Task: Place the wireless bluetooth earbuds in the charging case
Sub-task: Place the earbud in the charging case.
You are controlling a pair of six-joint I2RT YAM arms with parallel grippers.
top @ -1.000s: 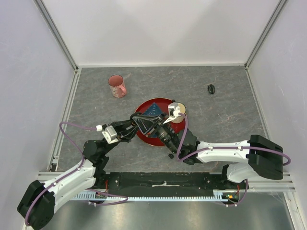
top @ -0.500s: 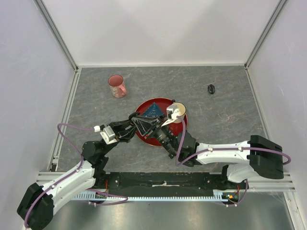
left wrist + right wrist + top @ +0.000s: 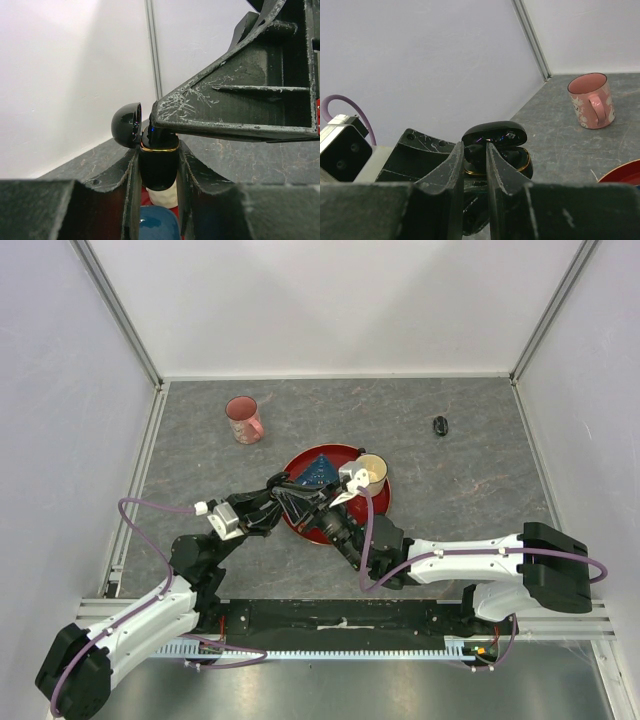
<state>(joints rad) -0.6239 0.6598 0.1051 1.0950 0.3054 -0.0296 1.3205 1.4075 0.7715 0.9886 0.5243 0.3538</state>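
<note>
My left gripper (image 3: 157, 150) is shut on the black charging case (image 3: 158, 167), which has a gold rim, and holds it upright above the red plate. Its lid (image 3: 126, 125) hangs open to the left. My right gripper (image 3: 475, 150) is shut on a small black earbud (image 3: 476, 152) and holds it at the case's open mouth, under the lid (image 3: 495, 135). The case body (image 3: 519, 162) shows beside the right fingers. In the top view the two grippers meet over the plate's left side, left gripper (image 3: 288, 502) against right gripper (image 3: 318, 504). No other earbuds are in view.
The red plate (image 3: 375, 502) carries a blue triangular item (image 3: 320, 470) and a small pale cup (image 3: 371, 472). A pink mug (image 3: 243, 420) stands at the back left and also shows in the right wrist view (image 3: 590, 100). A small black oval object (image 3: 440, 425) lies at the back right.
The right arm has shifted a little to the left and toward the near edge, uncovering the pale cup. The left gripper has stayed nearly still with the case.
</note>
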